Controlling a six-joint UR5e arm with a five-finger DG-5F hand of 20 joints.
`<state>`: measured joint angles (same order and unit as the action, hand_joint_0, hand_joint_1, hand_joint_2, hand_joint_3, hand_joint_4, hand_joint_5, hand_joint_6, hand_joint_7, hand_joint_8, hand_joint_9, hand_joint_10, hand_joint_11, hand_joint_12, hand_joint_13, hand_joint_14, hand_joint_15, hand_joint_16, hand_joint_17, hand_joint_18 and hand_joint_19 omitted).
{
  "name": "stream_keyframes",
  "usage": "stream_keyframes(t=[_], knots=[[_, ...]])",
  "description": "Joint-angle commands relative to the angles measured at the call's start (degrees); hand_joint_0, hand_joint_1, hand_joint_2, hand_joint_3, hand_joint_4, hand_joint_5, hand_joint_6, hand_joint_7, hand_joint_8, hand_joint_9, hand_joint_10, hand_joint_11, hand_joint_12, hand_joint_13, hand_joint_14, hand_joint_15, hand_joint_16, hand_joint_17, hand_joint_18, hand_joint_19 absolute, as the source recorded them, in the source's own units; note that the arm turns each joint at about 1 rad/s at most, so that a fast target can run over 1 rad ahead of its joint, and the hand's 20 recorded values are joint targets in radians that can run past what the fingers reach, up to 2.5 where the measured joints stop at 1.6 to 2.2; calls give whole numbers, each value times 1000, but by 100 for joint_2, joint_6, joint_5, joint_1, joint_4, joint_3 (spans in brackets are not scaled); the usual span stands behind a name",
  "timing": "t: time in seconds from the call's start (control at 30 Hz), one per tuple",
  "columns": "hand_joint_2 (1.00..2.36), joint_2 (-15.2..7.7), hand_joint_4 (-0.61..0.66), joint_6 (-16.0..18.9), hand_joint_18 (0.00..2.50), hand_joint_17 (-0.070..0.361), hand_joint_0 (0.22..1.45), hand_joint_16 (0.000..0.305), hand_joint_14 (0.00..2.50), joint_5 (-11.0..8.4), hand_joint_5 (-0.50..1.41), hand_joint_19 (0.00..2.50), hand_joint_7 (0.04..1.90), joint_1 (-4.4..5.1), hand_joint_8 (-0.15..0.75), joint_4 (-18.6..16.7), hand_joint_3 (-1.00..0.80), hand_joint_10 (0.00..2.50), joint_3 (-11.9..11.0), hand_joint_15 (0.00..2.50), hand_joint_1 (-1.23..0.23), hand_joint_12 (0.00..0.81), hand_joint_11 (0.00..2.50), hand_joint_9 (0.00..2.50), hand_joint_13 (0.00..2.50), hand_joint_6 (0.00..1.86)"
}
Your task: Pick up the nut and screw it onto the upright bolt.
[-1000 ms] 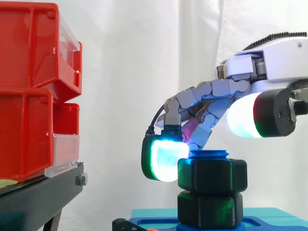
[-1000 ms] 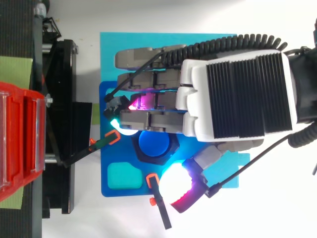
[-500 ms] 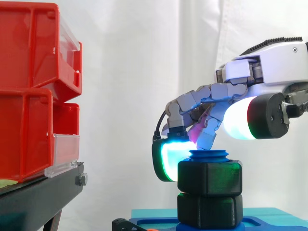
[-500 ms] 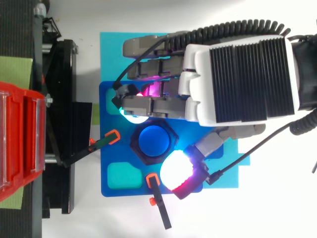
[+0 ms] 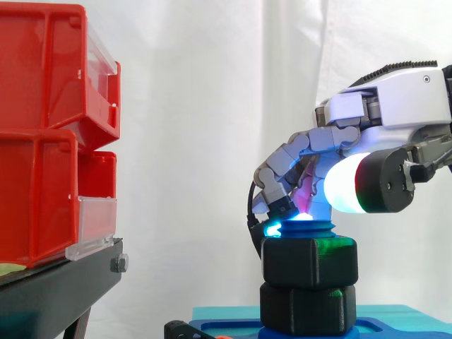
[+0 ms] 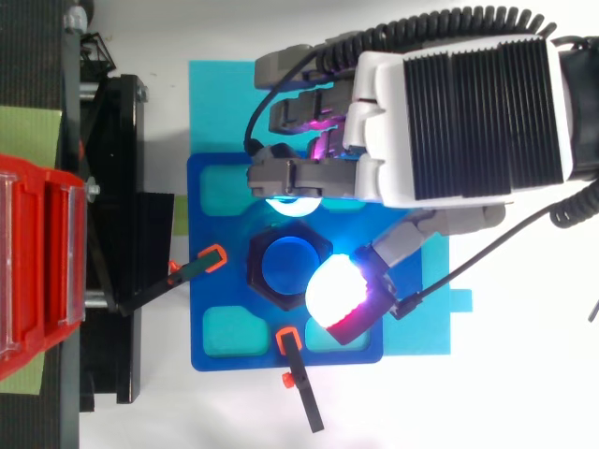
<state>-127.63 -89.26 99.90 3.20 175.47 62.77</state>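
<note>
A black hexagonal nut [image 5: 308, 261] sits threaded on the upright blue bolt [image 5: 305, 227], stacked on a second black nut [image 5: 307, 307]. From above, the nut [image 6: 260, 267] rings the bolt's blue top [image 6: 285, 267]. My hand [image 5: 395, 99] hovers over it from the right, fingers curled. One cyan-glowing fingertip [image 5: 272, 227] rests at the nut's upper far rim. The white-glowing thumb pad [image 5: 342, 187] hangs just above the nut's near side, not touching it. Nothing is held between them. In the top view my hand [image 6: 459, 103] covers the plate's far half.
The bolt stands on a blue base plate [image 6: 211, 309] lying on a teal mat [image 6: 215, 103]. Two orange-tipped black clamps [image 6: 208, 260] [image 6: 290, 346] lie at the plate's edges. Red bins [image 5: 42, 141] on a black stand [image 5: 56, 289] rise to the left.
My hand has drawn back to the right. The cyan fingertip has moved from beside the nut's left flank up to its top rim.
</note>
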Motion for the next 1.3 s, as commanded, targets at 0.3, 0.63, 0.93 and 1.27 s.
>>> stream_keyframes(t=[0.3,0.63,0.93,1.27], knots=[[1000,1,182,-4,543,43,536,19,0,187,-18,17,1244,-74,264,312,-500,0,-406,0,-225,192,0,1152,872,505],[1000,-8,231,-48,489,50,524,22,0,170,-72,6,828,-12,243,417,-500,0,-547,0,-211,208,0,1052,808,503],[1000,-8,207,-39,408,56,515,25,0,135,-90,0,686,102,218,171,-500,0,-432,0,-191,209,0,958,734,502],[1000,-8,205,365,373,57,510,25,0,-331,-93,0,677,295,218,-831,-500,0,95,0,-176,217,0,909,707,502]])
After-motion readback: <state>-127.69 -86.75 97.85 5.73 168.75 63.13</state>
